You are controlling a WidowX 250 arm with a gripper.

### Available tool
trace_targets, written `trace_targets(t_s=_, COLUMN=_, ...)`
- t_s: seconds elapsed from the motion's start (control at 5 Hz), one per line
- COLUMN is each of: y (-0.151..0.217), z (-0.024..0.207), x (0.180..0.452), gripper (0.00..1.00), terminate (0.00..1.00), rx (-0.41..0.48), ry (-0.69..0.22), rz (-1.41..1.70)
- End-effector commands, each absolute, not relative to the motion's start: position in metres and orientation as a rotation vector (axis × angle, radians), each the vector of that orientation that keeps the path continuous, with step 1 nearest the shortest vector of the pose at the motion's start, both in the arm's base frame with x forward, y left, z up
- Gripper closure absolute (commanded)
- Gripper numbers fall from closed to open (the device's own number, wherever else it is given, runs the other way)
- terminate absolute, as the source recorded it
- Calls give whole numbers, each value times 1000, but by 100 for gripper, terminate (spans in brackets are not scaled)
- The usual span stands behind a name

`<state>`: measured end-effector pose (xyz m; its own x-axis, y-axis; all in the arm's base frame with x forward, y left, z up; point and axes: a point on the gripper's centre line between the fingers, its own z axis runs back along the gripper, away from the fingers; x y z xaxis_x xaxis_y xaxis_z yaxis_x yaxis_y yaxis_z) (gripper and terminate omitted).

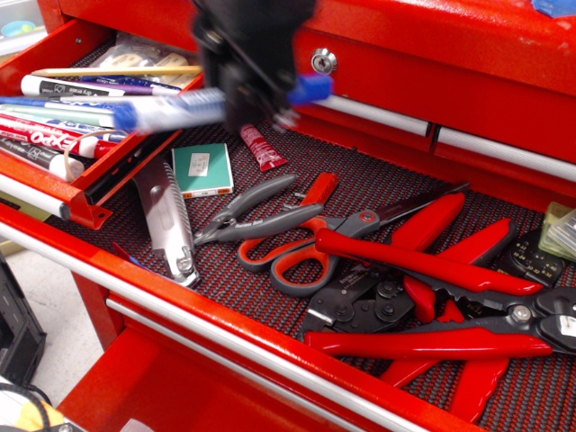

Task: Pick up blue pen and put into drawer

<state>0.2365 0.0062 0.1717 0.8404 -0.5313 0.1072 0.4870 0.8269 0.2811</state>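
Note:
My gripper (255, 101) is a blurred black mass at the top centre, shut on the blue pen (175, 109). The pen is held roughly level, its blue cap pointing left and its blue tail sticking out to the right. The cap end hangs over the right side of the small red drawer (148, 137), which stands open at the upper left with a silver bar along its front. Several markers lie in it, including a red-and-white EXPO marker (54, 139). The pen is in the air, not touching the drawer.
Below lies the wide red drawer lined with dark mesh matting (270, 297). It holds a utility knife (166, 220), a green box (202, 170), a red tube (261, 147), grey pliers (247, 216), red-handled scissors (310, 247) and red crimpers (432, 306). A key lock (324, 61) sits on the panel above.

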Motion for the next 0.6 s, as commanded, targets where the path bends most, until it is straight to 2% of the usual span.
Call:
trace_targets(t_s=0.0, y=87, z=189, x=260, gripper=100, terminate=0, rx=337, ry=-305, rz=-604)
trace_targets(t_s=0.2, y=137, z=185, x=266, gripper=100, terminate=0, rx=327, ry=-354, rz=-575)
trace_targets(t_s=0.4, y=188, z=189, x=264, gripper=0, terminate=100, rx=332, ry=-408, rz=-532)
